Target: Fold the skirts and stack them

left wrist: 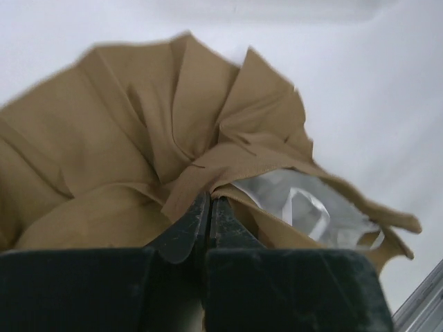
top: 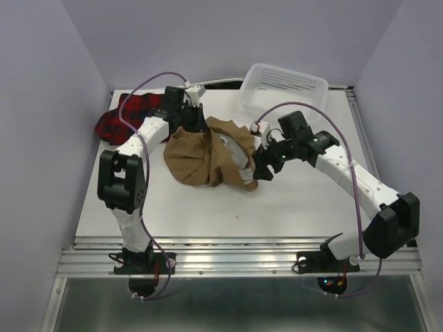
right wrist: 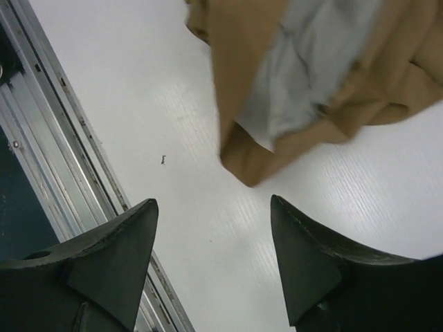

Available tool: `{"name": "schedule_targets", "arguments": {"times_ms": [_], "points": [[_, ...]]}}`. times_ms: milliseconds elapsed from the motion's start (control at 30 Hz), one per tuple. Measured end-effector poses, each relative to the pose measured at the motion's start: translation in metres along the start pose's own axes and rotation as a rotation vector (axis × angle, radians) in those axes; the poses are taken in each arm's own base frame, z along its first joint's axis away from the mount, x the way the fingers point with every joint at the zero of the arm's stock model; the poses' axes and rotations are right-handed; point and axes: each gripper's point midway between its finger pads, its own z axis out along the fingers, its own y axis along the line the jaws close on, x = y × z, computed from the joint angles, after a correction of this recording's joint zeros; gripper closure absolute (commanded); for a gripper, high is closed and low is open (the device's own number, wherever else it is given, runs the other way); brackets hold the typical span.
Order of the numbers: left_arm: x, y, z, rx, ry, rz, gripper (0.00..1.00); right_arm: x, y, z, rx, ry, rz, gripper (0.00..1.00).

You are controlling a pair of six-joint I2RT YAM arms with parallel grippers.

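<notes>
Tan cloth lay bunched in the middle of the table (top: 277,207): the tan skirt (top: 201,155), crumpled into a loose heap with its pale, shiny lining (top: 239,153) turned out on the right side. The left gripper (top: 188,121) stood over the skirt's far edge with its jaws pressed together on a narrow ridge of the fabric; in the left wrist view the fingers (left wrist: 187,232) met on that fold, with pleats fanning away from the pinch. The right gripper (top: 259,169) hung just beside the skirt's right edge, jaws spread wide and holding nothing, and a turned-over corner of the skirt (right wrist: 239,159) lay just ahead of the gap.

The plaid skirt (top: 114,124) sat at the far left corner, close beside the tan one. A white mesh basket (top: 277,97) stood at the far right.

The tan skirt looked light and limp. It would likely sag and drag rather than hold a shape, and the slick lining (right wrist: 304,76) could slide against the outer layer, so a pinch on the lining alone might slip. The firmer hold would probably be the hem or waistband, through both layers. The corner near the right gripper seemed the natural place to take, so that both arms could draw the cloth flat before folding.
</notes>
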Motion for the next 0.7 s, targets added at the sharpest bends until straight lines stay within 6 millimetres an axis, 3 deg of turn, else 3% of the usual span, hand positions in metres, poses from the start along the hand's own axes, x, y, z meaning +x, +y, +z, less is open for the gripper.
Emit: {"name": "schedule_targets", "arguments": {"times_ms": [100,200,267,400,500,700], "points": [[0.053,0.024,0.029,-0.034,0.139,-0.102,1.0,-0.006,0.023,0.027,-0.053,0.036,-0.07,0.24],[0.075,0.032,0.031,-0.05,0.198,-0.145,1.0,-0.009,0.03,0.051,-0.059,0.062,-0.117,0.21],[0.074,0.034,0.029,-0.051,0.193,-0.147,1.0,-0.009,0.025,0.071,-0.038,0.084,-0.135,0.2],[0.071,0.039,0.026,-0.055,0.185,-0.143,1.0,0.001,-0.007,0.099,0.063,0.147,-0.125,0.18],[0.07,0.044,0.024,-0.058,0.181,-0.134,1.0,0.011,-0.021,0.107,0.106,0.179,-0.115,0.17],[0.064,0.051,0.018,-0.063,0.174,-0.12,1.0,0.026,-0.026,0.115,0.114,0.189,-0.132,0.21]]}}
